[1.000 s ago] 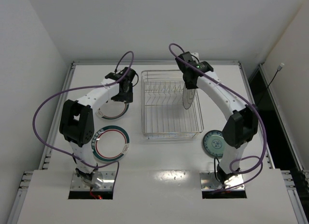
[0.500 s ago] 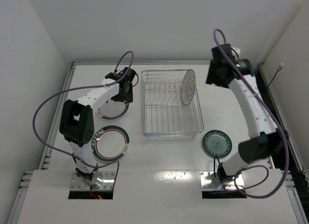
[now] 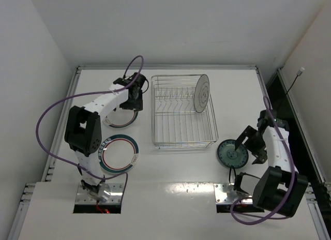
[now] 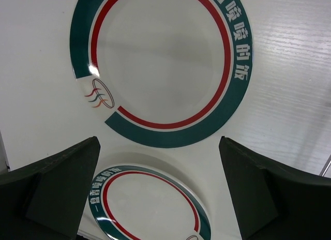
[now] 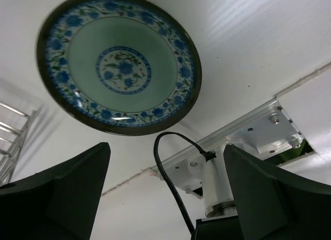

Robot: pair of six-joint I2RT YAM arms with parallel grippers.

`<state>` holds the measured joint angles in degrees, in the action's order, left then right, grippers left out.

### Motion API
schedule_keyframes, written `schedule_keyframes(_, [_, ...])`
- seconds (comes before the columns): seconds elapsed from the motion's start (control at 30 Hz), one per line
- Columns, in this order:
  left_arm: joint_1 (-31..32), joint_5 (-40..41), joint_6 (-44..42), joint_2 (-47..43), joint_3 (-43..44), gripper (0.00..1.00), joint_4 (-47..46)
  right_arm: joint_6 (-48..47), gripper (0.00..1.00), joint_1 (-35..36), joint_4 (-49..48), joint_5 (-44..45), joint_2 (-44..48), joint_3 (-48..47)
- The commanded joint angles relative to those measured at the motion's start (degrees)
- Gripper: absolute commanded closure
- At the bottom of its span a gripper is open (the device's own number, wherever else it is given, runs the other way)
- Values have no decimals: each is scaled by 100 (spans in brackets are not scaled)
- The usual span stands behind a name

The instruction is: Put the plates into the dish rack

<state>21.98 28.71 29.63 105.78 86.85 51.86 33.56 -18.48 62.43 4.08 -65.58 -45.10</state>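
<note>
Your right gripper [image 5: 165, 198] hangs open and empty, with the small teal plate [image 5: 119, 64] lying flat just ahead of it. Your left gripper [image 4: 163, 193] is open too, above two white plates [image 4: 160, 64]. The grey plate [image 3: 201, 93] stands upright in the dish rack [image 3: 182, 143], between both grippers.

White Chinese characters [image 4: 237, 41] run along the teal rim band of a white plate [image 4: 160, 59], seen from the left wrist camera. The strokes are sharp but tilted, and the wording cannot be made out with certainty. In the gap of that band sits a small emblem [image 4: 98, 93] of red, teal and orange curved lines inside an oval. A second plate [image 4: 150, 206], lower in the same view, carries smaller lettering [image 4: 97, 198] on its own teal band, too small to read.
</note>
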Motion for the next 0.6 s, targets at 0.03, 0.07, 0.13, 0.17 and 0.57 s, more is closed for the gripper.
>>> schedule_keyframes(0.03, [-62, -41, 70, 75, 139, 0, 79, -350, 10, -393, -364, -565, 19, 344])
schedule_keyframes(0.07, [-62, -41, 70, 75, 139, 0, 79, -350, 10, -393, -364, -566, -33, 344])
schedule_keyframes(0.13, [-62, -41, 70, 75, 139, 0, 79, -298, 10, -393, -416, -793, -95, 414])
schedule_keyframes(0.17, [-62, -41, 70, 75, 139, 0, 79, -298, 10, -393, -416, -794, -156, 467])
schedule_keyframes(0.57, [-62, 126, 70, 75, 192, 0, 79, 54, 17, -569, -1347, -1049, -1633, 819])
